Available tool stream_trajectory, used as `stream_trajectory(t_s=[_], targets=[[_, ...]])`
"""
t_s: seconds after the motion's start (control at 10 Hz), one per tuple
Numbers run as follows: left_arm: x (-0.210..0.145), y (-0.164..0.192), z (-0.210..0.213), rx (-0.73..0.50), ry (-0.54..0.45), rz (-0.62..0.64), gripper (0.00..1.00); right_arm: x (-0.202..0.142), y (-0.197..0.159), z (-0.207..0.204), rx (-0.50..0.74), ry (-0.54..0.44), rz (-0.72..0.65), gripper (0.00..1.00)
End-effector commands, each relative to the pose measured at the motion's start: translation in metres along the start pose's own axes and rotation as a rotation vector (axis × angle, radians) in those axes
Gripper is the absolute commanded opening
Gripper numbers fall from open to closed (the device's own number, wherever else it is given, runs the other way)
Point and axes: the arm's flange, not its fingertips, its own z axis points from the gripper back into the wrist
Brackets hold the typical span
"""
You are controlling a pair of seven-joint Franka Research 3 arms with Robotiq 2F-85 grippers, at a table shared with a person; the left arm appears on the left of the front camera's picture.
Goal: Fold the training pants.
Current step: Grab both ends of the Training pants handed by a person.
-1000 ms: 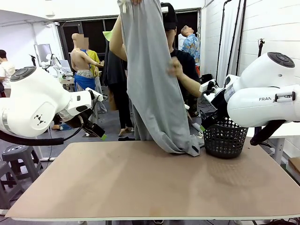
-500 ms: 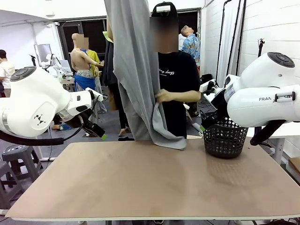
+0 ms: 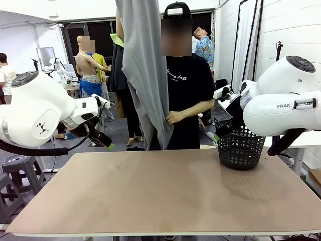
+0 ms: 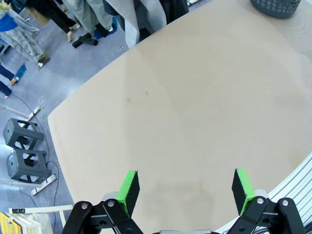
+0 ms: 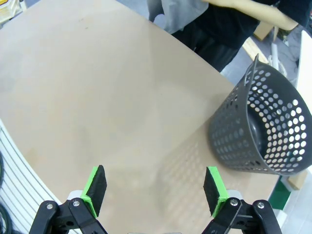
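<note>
A hand point(image 3: 174, 117) holds the pants point(image 3: 145, 75) up beyond the desk's point(image 3: 150, 201) far edge. The left claw point(image 4: 185, 173) and right claw point(image 5: 154, 170) are spread, empty.

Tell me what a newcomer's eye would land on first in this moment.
The grey training pants hang full length beyond the far edge of the table, held up by the person, whose hand grips their side lower down. A black mesh basket stands at the table's far right. Both arms sit back at the sides, the left tool and right tool open above the tabletop.
</note>
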Motion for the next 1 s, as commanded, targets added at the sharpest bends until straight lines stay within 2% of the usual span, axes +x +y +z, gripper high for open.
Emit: stream_trajectory(t_s=[0.0,0.9], targets=[[0.0,0.0004,-0.0003,0.002,0.0,-0.009,1.0,-0.0002,-0.0011,-0.0009,0.003,-0.003,-0.003,1.0],[0.0,0.0004,-0.0003,0.002,0.0,-0.009,1.0,-0.0002,-0.0011,-0.0009,0.003,-0.003,-0.003,1.0]])
